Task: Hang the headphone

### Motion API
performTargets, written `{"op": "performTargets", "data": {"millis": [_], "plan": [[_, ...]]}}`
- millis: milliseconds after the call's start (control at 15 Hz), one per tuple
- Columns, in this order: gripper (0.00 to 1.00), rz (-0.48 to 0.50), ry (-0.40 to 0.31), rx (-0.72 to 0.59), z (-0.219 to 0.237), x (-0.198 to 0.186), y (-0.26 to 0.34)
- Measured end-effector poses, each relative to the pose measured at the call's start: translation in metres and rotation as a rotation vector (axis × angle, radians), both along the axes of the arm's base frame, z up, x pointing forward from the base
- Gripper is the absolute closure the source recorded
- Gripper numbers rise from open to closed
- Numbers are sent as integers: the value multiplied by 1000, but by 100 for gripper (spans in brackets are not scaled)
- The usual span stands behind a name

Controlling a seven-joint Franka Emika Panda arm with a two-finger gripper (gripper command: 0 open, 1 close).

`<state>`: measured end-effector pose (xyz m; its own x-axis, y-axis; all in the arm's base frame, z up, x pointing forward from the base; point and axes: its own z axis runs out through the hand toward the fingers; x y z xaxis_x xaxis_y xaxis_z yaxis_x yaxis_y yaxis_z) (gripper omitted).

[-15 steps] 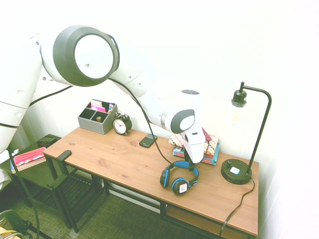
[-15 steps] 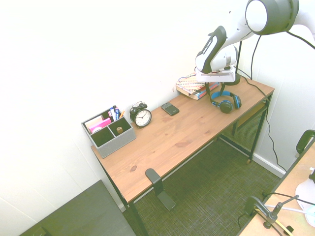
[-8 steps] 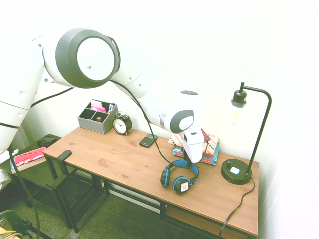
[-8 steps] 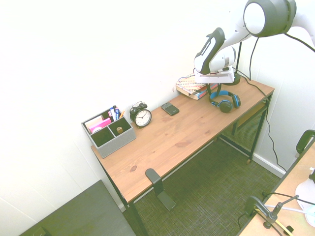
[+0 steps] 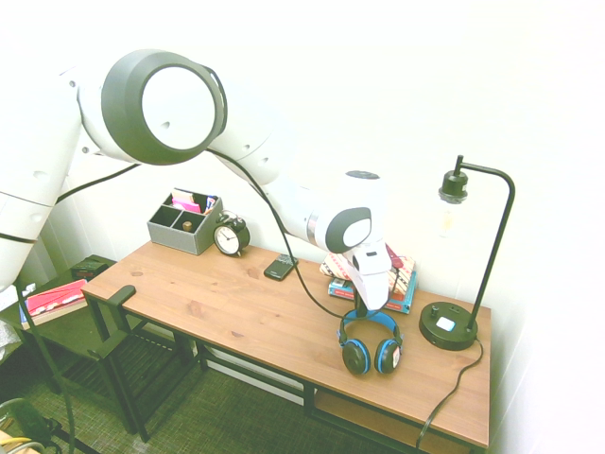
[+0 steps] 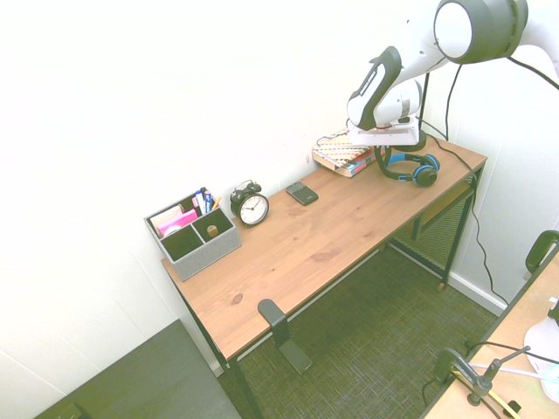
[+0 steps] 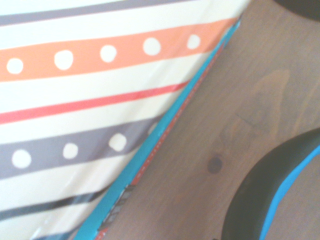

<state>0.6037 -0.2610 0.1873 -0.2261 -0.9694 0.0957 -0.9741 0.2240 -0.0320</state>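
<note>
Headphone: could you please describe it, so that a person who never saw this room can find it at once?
On the wooden desk, find the black lamp. Between it and the clock, beside the books, is the headphone. Unlike its neighbours, it has two round black ear cups, rimmed blue, joined by a curved black-and-blue band.

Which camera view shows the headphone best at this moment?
The first exterior view: the headphone shows both ear cups and its blue-lined band. The second exterior view shows it smaller; the wrist view, only part of the band.
</note>
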Motion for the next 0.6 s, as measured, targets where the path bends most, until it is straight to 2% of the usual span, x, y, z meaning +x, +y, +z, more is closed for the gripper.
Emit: {"op": "performTargets", "data": {"millis": [333,467,600], "plan": [[100,45,-64,62,77,-36,41],[100,123,-85,83,115,-46,79],[100,259,-86,71,142,-60,144]]}}
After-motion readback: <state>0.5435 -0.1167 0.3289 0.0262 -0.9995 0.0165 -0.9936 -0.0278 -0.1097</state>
